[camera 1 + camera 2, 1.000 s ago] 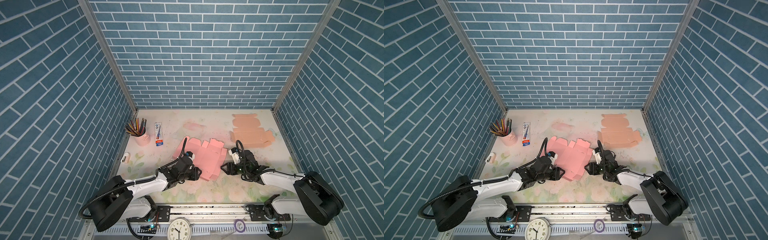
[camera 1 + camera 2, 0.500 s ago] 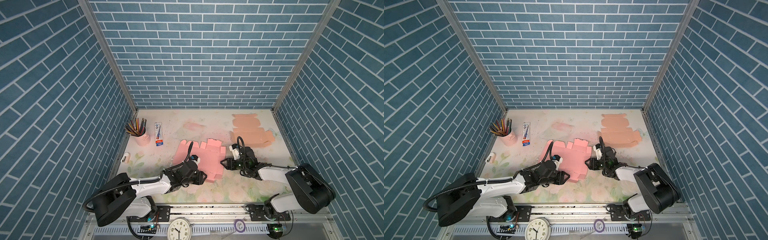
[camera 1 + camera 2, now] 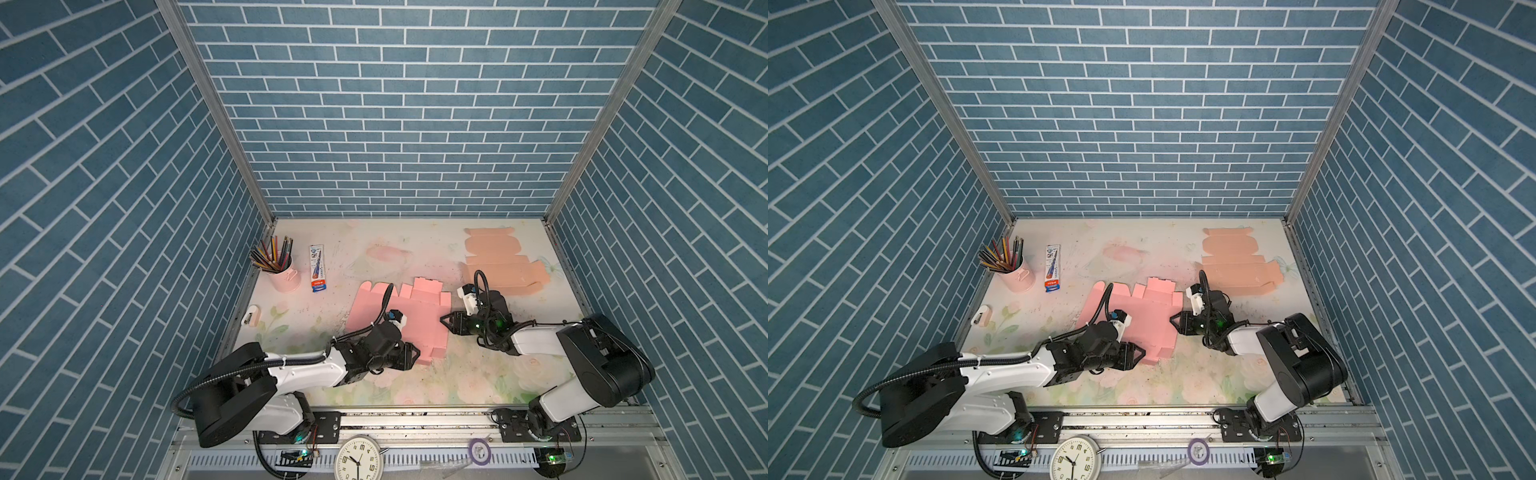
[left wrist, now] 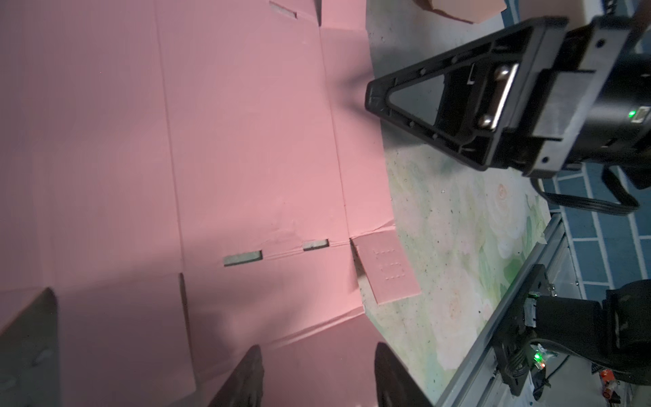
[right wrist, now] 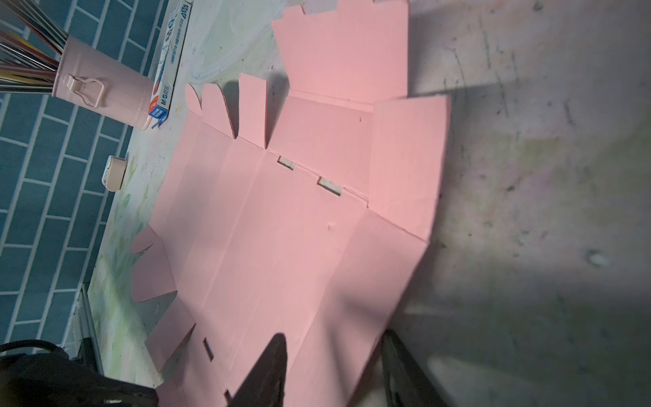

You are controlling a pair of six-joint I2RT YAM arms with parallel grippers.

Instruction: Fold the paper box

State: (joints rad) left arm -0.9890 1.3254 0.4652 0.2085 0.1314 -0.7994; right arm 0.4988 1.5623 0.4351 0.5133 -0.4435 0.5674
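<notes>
A flat, unfolded pink cardboard box blank (image 3: 419,320) is laid open near the middle of the floral-patterned surface (image 3: 457,386), with its creases and slots facing up and its flaps spread around it. The left tool (image 3: 414,358) is placed low at the near edge of the blank. Its fingers (image 4: 246,377) are held apart, a near flap is seen between them, and nothing is clamped. The right tool (image 3: 444,323) is set at the blank's right edge and turned toward it. Its fingers (image 5: 274,366) are likewise spread, with the edge of the card seen between them in the right wrist view. A second, peach-coloured flat cardboard blank (image 3: 494,266) is laid at the far right, apart from the pink one. A pink metal cup of coloured pencils (image 3: 286,276) and a slim white-and-blue carton (image 3: 318,269) are found at the far left.
</notes>
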